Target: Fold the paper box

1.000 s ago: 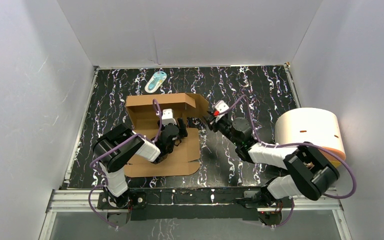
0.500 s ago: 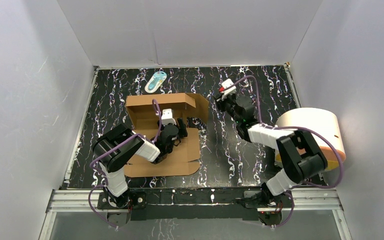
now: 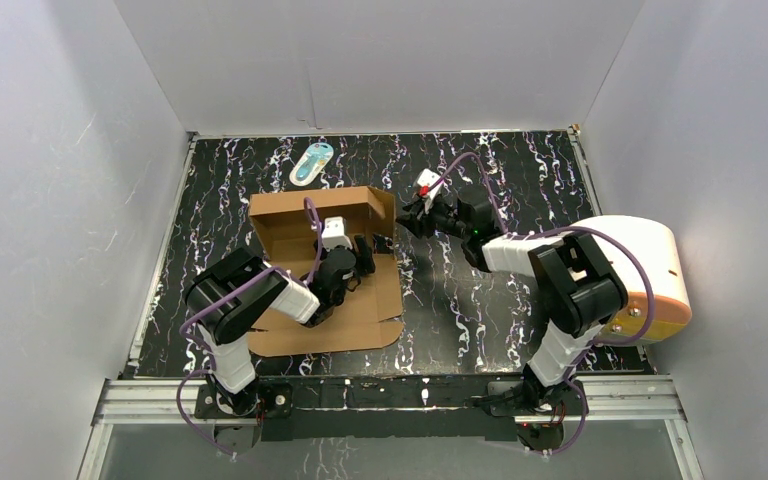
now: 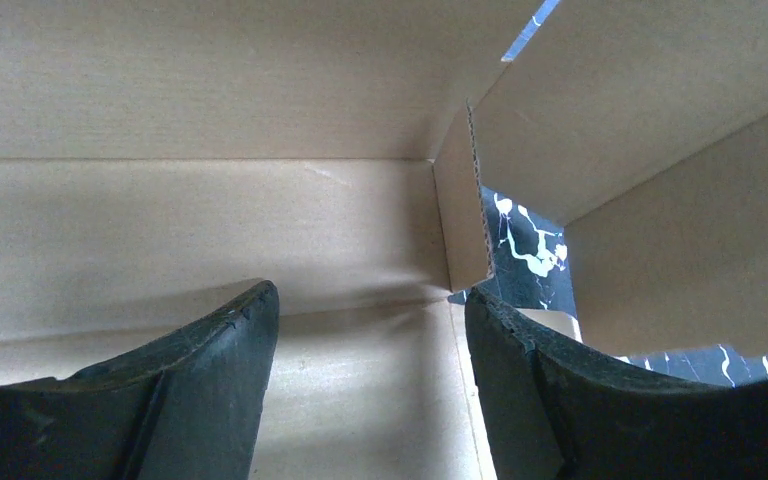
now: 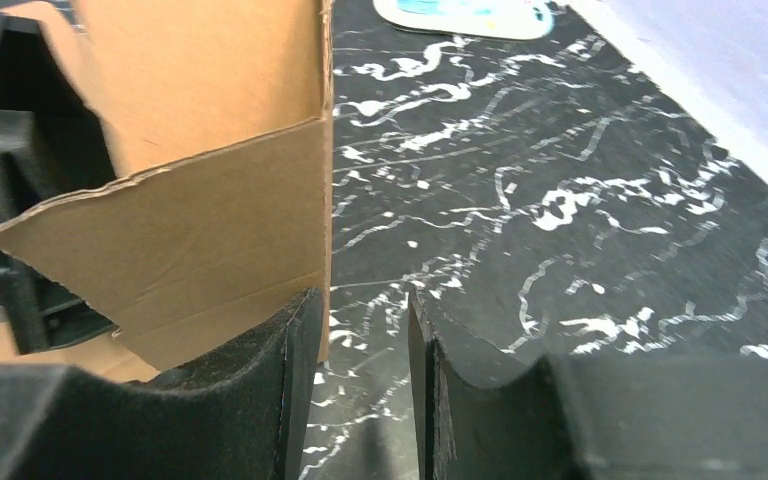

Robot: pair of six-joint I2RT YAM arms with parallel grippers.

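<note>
Released at the left end effector (image 3: 365,250), fingers (image 4: 210,380) spread wide over the floor of the paper box (image 3: 295,205), nothing pinched. Straight ahead of it: the box's raised back panel, meeting a short side flap at a corner ahead and to the right. Just past that corner, a sliver of black marbled surface (image 4: 520,235). Pretty hemmed in ahead and to that side, roomier behind over the flat near panel.

Parted at the right end effector (image 3: 400,222) too, but only by a narrow gap, with bare surface showing through it and no cardboard inside. Right beside one finger (image 5: 260,400): the box's upright corner edge, touching or not, hard to say. Slanting off from that edge, a flap with a ragged top. Wide open on the other side and ahead, plain surface out to the white wall (image 5: 720,60).

Far ahead of the right end effector, near that wall: a small white-and-blue oval thing (image 3: 311,163), well apart from the box. Way back behind it, by the arm's elbow: a big cream cylinder with an orange base (image 3: 660,260).
</note>
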